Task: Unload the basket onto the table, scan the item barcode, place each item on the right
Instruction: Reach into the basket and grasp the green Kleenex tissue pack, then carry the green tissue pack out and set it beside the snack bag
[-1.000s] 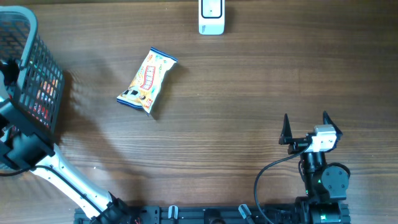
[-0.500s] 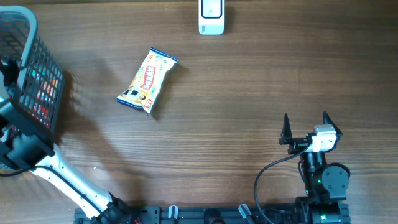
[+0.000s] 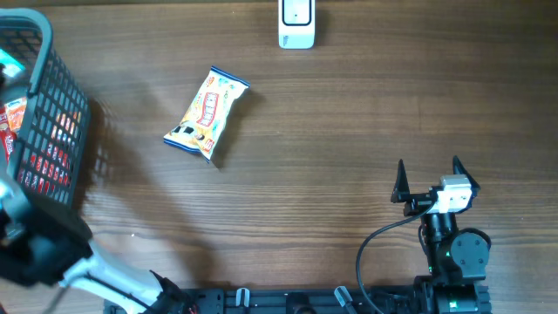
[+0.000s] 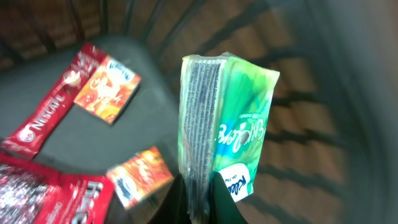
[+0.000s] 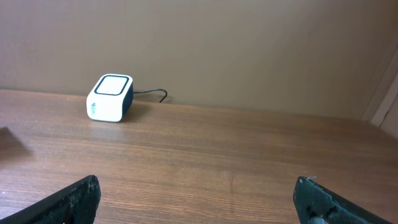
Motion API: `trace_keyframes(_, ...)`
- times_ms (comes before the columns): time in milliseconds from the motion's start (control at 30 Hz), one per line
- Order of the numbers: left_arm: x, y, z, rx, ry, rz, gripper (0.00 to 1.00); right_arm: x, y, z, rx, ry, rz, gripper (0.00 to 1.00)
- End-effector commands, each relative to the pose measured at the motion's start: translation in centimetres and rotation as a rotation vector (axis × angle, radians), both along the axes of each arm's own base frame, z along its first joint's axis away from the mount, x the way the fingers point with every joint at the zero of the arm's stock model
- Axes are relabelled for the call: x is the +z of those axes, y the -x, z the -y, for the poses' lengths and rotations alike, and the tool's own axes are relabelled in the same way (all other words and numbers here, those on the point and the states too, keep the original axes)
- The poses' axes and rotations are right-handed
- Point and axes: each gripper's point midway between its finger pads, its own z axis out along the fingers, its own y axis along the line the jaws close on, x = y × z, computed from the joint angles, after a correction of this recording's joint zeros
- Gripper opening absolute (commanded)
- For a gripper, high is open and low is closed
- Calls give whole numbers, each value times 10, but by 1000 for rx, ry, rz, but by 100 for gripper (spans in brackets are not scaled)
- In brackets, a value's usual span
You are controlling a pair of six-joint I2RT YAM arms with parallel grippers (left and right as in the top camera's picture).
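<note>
Now the left tool (image 4: 200, 200) clamps a green packet (image 4: 231, 118) above red sachets (image 4: 45, 121) in the basket (image 3: 61, 122); right tool (image 3: 428, 167) spread apart.

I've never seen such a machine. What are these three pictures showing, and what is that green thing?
This is a robot with two arms at a brown wooden table. The wide picture looks straight down from above; the other two come from a camera on each wrist. Each arm ends in a two-finger pincer, the end effector. The left end effector reaches into the black wire basket and is shut on a green plastic-wrapped packet, held above red and orange sachets. The right end effector is open and holds nothing. On the table lie a yellow snack bag and a small white scanner box, where the barcode is meant to be read.
</note>
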Motion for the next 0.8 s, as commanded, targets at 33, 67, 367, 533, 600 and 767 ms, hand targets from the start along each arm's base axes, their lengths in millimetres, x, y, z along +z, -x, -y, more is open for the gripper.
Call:
trace_keyframes(33,85,26,39,-40,-76,139,4,2,0,1,-2,10,9,100)
trace_keyframes(67,96,31,48,-50,-88,154,4,2,0,1,-2,10,9,100)
trace_keyframes(367,82,43,189,-342,45,2,4,2,0,1,-2,10,9,100)
trace_keyframes(533,25,33,273,-582,108,-168,4,2,0,1,-2,10,9,100)
trace_keyframes(600,-3,29,306,-667,127,-231,4,2,0,1,-2,10,9,100)
trace_keyframes(767,-66,22,372,-834,139,-338,4,2,0,1,-2,10,9,100)
